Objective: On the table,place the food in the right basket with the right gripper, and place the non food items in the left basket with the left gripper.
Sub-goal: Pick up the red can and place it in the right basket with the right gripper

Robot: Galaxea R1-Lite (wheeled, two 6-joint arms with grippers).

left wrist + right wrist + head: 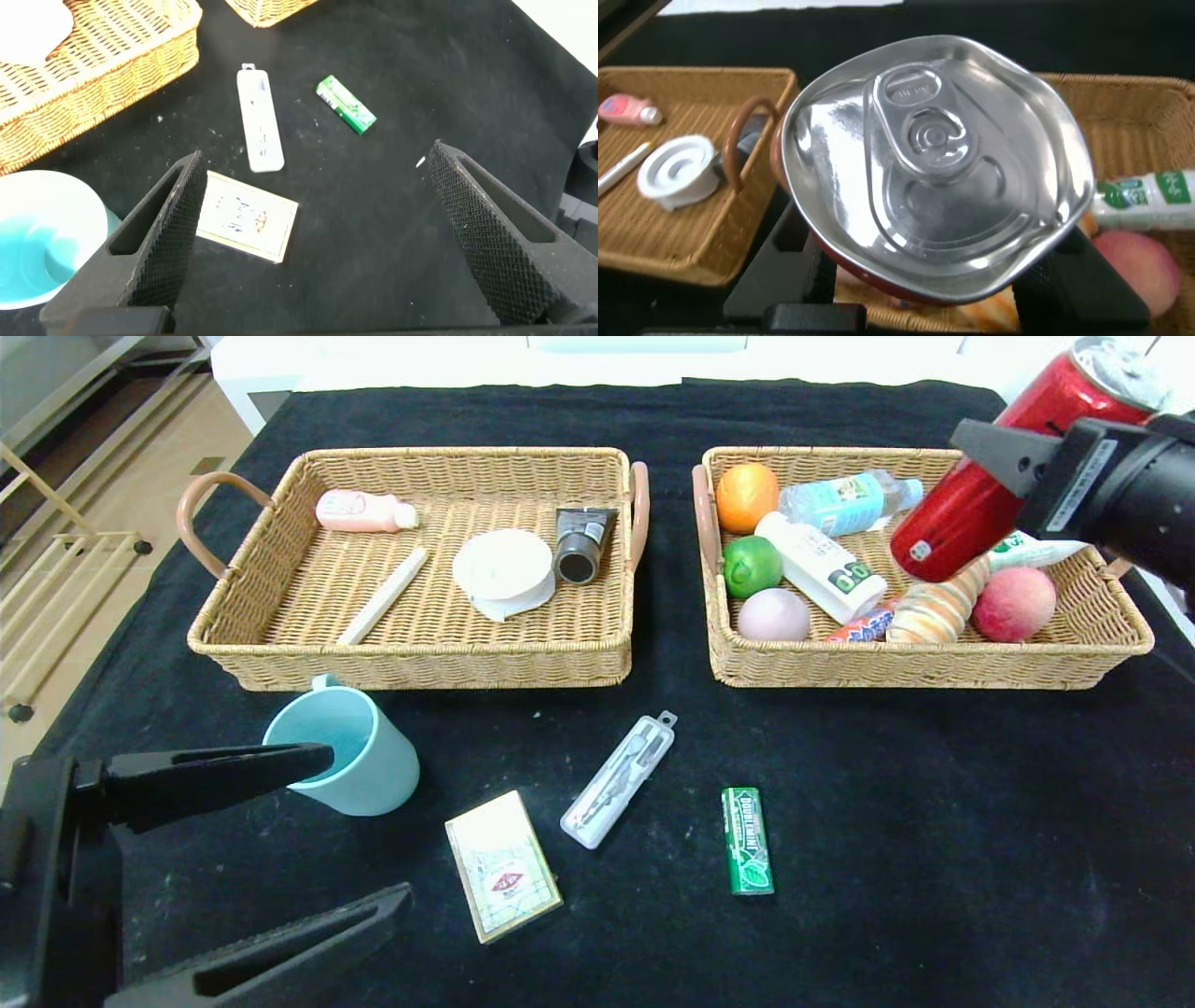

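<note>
My right gripper (pixel 1004 462) is shut on a red drink can (pixel 999 476) and holds it tilted above the right basket (pixel 924 663); its dented silver top fills the right wrist view (pixel 934 159). My left gripper (pixel 364 831) is open and empty, well above the table's front left, near a teal cup (pixel 359 756) and a cream card box (pixel 502 863). A clear pen case (pixel 618 779) and a green gum pack (pixel 747 840) lie on the black cloth. In the left wrist view the card box (pixel 245 217) lies by one finger (pixel 163 233).
The left basket (pixel 411 658) holds a pink bottle, a white stick, a white round lid and a grey tube. The right basket holds an orange, a lime, a peach, bottles, a bread roll and a pale ball. The table's left edge drops to the floor.
</note>
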